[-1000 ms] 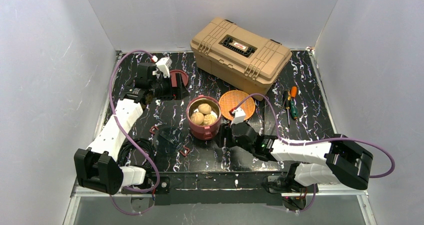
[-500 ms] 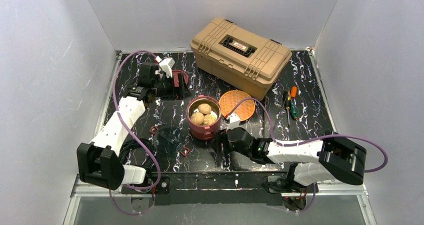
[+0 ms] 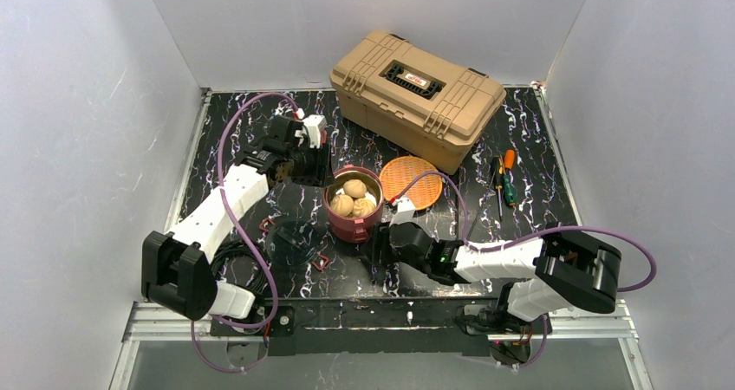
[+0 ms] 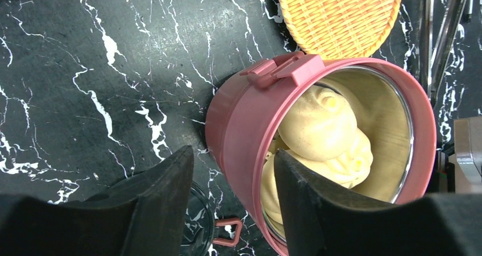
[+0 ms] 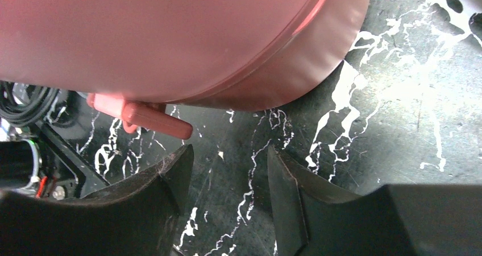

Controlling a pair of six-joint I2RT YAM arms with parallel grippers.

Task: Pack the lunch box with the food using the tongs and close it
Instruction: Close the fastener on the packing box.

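Note:
The lunch box [image 3: 354,212] is a round maroon bowl with a steel lining, standing mid-table with beige buns [image 3: 352,197] inside. My left gripper [image 3: 317,159] hangs at its back-left rim. In the left wrist view the left gripper [image 4: 233,173] is open, astride the bowl wall [image 4: 239,125], with one finger over the buns [image 4: 324,128]. My right gripper [image 3: 378,250] sits low at the bowl's front right. The right gripper [image 5: 230,179] is open over bare table, just below the bowl's base [image 5: 187,45] and its tab [image 5: 150,116]. Slim dark tongs [image 3: 497,186] lie right of the plate.
An orange woven plate [image 3: 411,180] lies right of the bowl, with a tan toolbox [image 3: 418,95] behind it. Screwdrivers [image 3: 509,175] lie at the right. A dark round lid with red loops [image 3: 295,238] lies front left of the bowl. Cables [image 3: 234,260] coil by the left arm.
My left gripper eased down a little to the bowl's rim and its jaws narrowed. My right gripper slid left along the table to the bowl's base, jaws slightly narrower.

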